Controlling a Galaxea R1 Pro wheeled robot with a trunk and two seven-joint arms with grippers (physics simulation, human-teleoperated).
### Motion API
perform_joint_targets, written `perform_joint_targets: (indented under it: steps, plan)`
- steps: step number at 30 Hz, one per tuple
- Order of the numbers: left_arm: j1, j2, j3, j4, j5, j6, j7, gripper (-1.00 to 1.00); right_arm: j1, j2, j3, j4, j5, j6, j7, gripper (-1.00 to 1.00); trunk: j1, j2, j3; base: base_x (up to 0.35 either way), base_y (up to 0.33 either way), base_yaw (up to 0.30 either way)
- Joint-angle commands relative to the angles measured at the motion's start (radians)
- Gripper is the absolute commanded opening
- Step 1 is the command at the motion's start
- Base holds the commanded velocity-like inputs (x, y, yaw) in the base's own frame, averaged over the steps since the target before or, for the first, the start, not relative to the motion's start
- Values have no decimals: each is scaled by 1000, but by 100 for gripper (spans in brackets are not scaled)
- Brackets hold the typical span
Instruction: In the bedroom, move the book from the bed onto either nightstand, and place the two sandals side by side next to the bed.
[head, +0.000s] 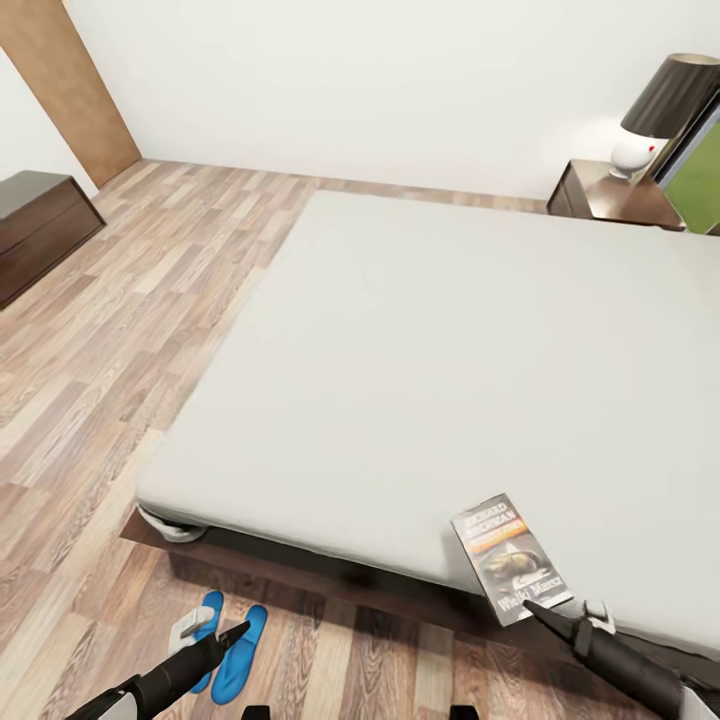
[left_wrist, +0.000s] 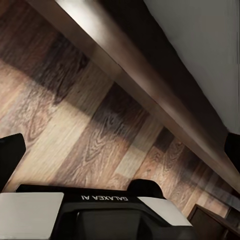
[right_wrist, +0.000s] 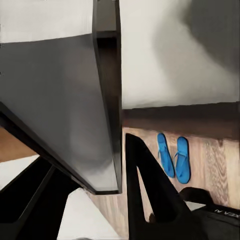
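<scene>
Book (head: 511, 558) edge clamped between right fingers (right_wrist: 150, 185) at bed (head: 420, 370) edge; left fingers (head: 225, 638) apart

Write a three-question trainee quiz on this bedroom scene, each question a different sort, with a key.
1. True or false: the two bright blue flat flip-flops lie side by side on the brown wood-plank floor, near the corner of the large low bed with the pale mattress.
2. Which thing does the right hand grip? A) the small dark paperback with white lettering; B) the dark-shaded lamp with a white base; C) a flip-flop.
3. Fill in: the lamp stands on the low dark brown wooden ____ beside the bed.

Key: 1 true; 2 A; 3 nightstand.
</scene>
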Motion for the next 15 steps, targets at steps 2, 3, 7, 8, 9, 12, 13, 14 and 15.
perform_joint_targets:
  steps: [2, 3, 7, 8, 9, 12, 13, 14, 15]
  plan:
    - [-1, 0, -10, 0, 10, 2, -3, 100, -1, -11, 7, 73, 21, 8, 71, -100, -8, 14, 6, 0, 0, 0]
    - [-1, 0, -10, 0, 10, 2, -3, 100, -1, -14, 7, 96, 41, 6, 92, -100, -12, 21, 9, 0, 0, 0]
    - [-1, -1, -14, 1, 10, 2, -2, 100, -1, -17, 6, 133, 129, -2, 127, -100, -27, 49, 22, 0, 0, 0]
    - [0, -1, -18, 1, 10, 2, -2, 100, -1, -17, 6, 138, 167, -9, 131, -100, -31, 56, 25, 0, 0, 0]
    - [0, -1, -20, 2, 10, 2, -2, 100, -1, -16, 6, 140, 191, -19, 133, -100, -35, 63, 28, 0, 0, 0]
    - [0, -1, -23, 1, 10, 2, -2, 100, -1, -13, 6, 142, 228, -51, 135, -100, -46, 84, 37, 0, 0, 0]
    - [0, -2, -24, 1, 10, 2, -2, 100, -1, -12, 6, 143, 235, -62, 136, -100, -50, 91, 40, 0, 0, 0]
    - [0, -2, -24, 2, 10, 2, -2, 100, -1, -12, 6, 146, 240, -70, 136, -100, -54, 98, 44, 0, 0, 0]
    - [0, -3, -24, 2, 10, 2, -2, 100, -1, -11, 6, 153, 243, -76, 136, -100, -58, 105, 47, 0, 0, 0]
